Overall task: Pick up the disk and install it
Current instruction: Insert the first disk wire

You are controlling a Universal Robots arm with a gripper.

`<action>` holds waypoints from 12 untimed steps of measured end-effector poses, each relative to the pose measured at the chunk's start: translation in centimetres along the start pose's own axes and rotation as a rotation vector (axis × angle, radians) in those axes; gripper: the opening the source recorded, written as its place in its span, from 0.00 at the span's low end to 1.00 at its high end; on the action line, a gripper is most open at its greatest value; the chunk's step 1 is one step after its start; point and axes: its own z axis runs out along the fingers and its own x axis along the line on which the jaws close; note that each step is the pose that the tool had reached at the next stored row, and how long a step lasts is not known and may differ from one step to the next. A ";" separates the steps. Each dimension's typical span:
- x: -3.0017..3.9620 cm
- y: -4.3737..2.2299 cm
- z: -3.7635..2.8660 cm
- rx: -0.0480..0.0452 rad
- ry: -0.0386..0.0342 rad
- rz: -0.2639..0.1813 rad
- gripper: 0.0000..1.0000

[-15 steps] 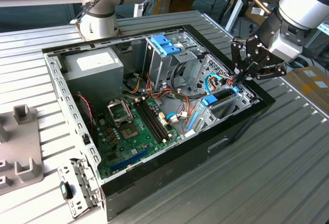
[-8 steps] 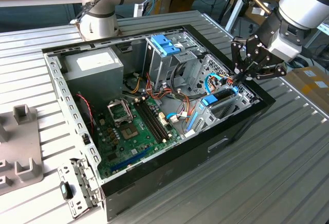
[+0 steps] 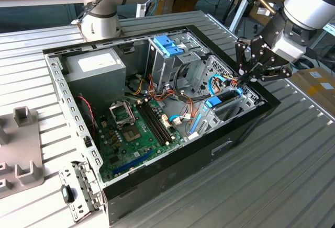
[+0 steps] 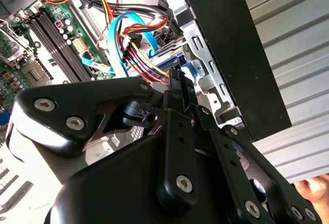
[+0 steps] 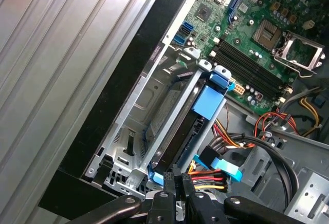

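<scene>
Disk (image 5: 177, 131) half-hidden in its bay

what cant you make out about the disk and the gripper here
- Disk: its face and label, in the first wrist view; it stands edge-on in the drive bay.
- Gripper fingertips: whether they pinch the disk's end; the linkage covers them in both wrist views.
- Disk's seating depth: the bay walls hide it in the exterior view.
</scene>
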 end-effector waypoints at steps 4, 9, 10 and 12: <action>0.00 0.00 0.00 0.0010 0.0005 0.008 0.17; 0.00 0.00 0.00 0.0033 0.0017 0.027 0.17; 0.00 0.00 0.00 0.0035 0.0018 0.028 0.17; 0.00 0.00 0.00 0.0040 0.0021 0.033 0.17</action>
